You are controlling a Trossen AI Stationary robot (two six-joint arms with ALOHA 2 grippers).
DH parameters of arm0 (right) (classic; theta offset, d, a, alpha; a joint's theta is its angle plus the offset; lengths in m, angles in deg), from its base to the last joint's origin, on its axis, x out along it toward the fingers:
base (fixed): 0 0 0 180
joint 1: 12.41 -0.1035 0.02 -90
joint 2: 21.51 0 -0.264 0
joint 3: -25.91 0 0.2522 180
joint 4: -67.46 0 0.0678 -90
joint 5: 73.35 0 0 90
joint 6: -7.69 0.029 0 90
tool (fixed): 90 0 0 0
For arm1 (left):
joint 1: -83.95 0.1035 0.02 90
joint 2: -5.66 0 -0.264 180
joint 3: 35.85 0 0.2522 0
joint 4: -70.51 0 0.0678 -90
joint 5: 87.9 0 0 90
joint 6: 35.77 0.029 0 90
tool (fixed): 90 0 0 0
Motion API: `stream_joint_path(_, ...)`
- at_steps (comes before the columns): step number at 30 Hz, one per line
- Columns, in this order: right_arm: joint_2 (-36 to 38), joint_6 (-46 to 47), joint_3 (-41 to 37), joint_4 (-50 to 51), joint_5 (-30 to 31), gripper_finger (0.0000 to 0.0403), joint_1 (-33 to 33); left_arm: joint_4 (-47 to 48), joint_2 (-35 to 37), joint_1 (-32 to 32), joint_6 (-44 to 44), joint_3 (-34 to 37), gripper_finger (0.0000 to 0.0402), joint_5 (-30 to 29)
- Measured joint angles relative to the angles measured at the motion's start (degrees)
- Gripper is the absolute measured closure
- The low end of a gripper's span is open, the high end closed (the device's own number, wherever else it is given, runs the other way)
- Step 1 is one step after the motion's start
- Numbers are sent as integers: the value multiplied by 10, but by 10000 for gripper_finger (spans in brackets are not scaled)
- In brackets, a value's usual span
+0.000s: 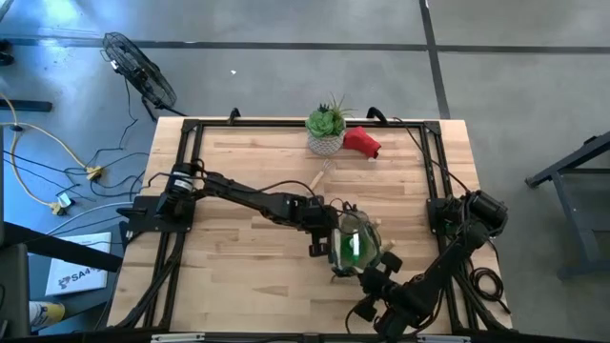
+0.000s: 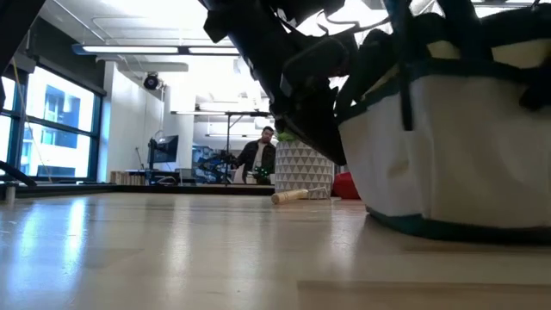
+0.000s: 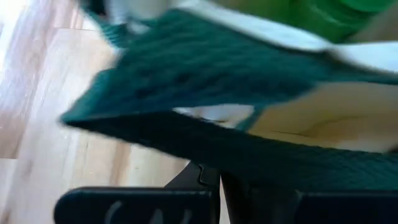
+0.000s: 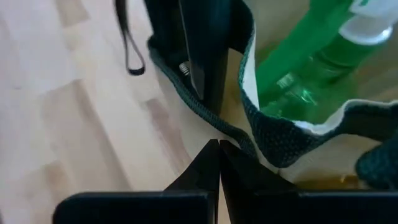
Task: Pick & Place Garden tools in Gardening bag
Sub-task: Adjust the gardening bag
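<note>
The tan gardening bag (image 1: 355,246) with its dark green rim stands on the table's near middle. The green spray bottle (image 1: 351,248) lies inside it and also shows in the right wrist view (image 4: 311,68). My left gripper (image 1: 322,229) is shut at the bag's left rim. My right gripper (image 1: 370,274) is shut at its near rim. A wooden-handled tool (image 1: 322,176) and a red soft item (image 1: 362,143) lie on the table farther back. Wooden handles of other tools show at the bag's right side. My left gripper is shut on the bag's dark green rim (image 3: 205,146) on the bag's left side, slanting down from the table's left. The rim band runs across the fingertips and hides the pinch. The bag's base stays on the table. My right gripper pinches the bag's dark green rim (image 4: 239,138) at the bag's near side, only at the shut fingertips (image 4: 208,163). It comes slanting from the near right. The rim is pulled outward into a fold there, and the bag's base rests on the table.
A green spiky plant in a white pot (image 1: 326,129) stands at the far middle, with the red item beside it. A black frame (image 1: 191,171) runs around the table's edges. A person (image 2: 263,155) sits in the room far behind. Bare wood (image 1: 238,267) lies at the near left.
</note>
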Motion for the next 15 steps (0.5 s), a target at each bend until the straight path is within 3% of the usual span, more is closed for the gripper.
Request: stream_joint_path(15, 0, 173, 0, 183, -53, 400, -21, -101, 0, -67, -5, 0, 401, 48)
